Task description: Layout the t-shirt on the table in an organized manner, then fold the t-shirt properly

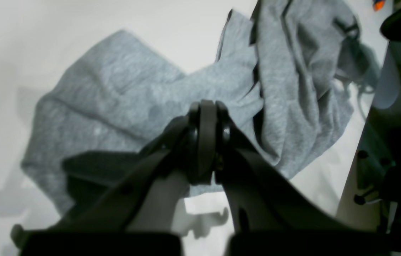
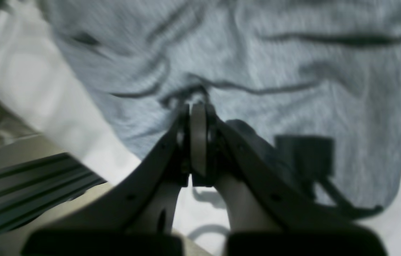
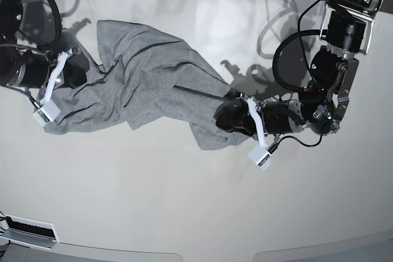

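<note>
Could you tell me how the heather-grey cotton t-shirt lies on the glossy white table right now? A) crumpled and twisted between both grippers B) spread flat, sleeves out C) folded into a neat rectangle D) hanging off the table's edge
A: the heather-grey cotton t-shirt lies rumpled in diagonal folds on the glossy white table, between the left gripper and the right gripper.

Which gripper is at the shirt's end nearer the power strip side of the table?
The right gripper, on the base view's left: its end of the t-shirt reaches farther up the table than the low corner at the left gripper.
</note>
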### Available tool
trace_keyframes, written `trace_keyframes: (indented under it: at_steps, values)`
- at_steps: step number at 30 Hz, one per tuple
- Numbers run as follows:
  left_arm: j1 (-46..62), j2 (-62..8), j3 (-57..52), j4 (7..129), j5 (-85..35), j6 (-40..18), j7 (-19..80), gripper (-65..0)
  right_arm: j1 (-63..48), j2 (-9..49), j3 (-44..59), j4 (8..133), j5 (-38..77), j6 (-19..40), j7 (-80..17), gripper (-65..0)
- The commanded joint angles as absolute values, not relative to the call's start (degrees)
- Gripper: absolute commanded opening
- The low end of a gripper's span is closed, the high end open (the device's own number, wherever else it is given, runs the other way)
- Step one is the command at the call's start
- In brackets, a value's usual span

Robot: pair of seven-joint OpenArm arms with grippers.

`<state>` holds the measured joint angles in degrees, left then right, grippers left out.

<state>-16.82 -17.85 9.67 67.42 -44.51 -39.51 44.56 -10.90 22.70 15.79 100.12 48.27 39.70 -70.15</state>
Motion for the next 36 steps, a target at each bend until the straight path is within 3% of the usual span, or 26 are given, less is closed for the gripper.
trace_keyframes:
  at_steps: [1,4,5,9,11,13,17,22,25,27,31,36]
  values:
    - [-18.2,-18.5,9.2,68.2,-45.6,-40.0,43.3,-65.0,-11.2,23.7,16.0,101.0,46.5,40.0,-67.5,-65.0]
    - [-18.2,-19.1,9.2,68.2,-45.7,-40.0,43.2,-65.0,-13.6,23.7,14.3,101.0,38.7,40.0,-61.6,-65.0]
    - [-18.2,-19.2,9.2,68.2,-45.7,-40.0,43.3,-65.0,-14.0,23.7,13.3,101.0,37.1,40.0,-60.8,-61.7]
    - [-18.1,-19.4,9.2,68.2,-45.7,-40.0,43.3,-65.0,-15.7,23.7,8.0,100.7,31.0,40.0,-58.4,-24.0]
    - [-18.1,-19.4,9.2,68.2,-45.7,-40.0,43.3,-65.0,-16.2,23.7,4.9,100.0,28.2,40.0,-57.7,-19.9]
    - [-18.1,-19.4,9.2,68.2,-45.7,-40.0,43.3,-65.0,-16.3,23.7,2.1,98.9,21.3,39.2,-54.3,-20.1]
    - [-18.0,-19.4,9.2,68.2,-45.7,-40.0,43.5,-65.0,-16.4,23.7,0.0,96.8,8.6,26.9,-47.3,-20.1]
    - [-17.8,-19.4,9.2,68.2,-45.7,-40.0,43.7,-65.0,-16.4,23.7,0.0,96.8,5.7,25.8,-50.4,-23.0]
    - [-17.8,-19.4,9.2,68.2,-45.7,-40.0,43.7,-65.0,-16.7,23.9,0.0,96.6,5.7,28.2,-50.2,-29.8]
    - [-17.8,-19.4,9.2,68.2,-45.7,-40.0,43.7,-65.0,-16.7,23.8,0.0,95.9,6.0,28.4,-48.7,-37.9]
    - [-17.8,-19.3,9.2,68.2,-45.7,-40.0,43.7,-65.0,-16.4,23.9,0.0,94.1,3.4,27.0,-44.5,-65.0]
    - [-17.8,-19.2,9.2,68.2,-47.5,-40.0,44.0,-65.0,-14.6,24.9,0.1,97.3,-0.3,20.0,-47.0,-65.0]
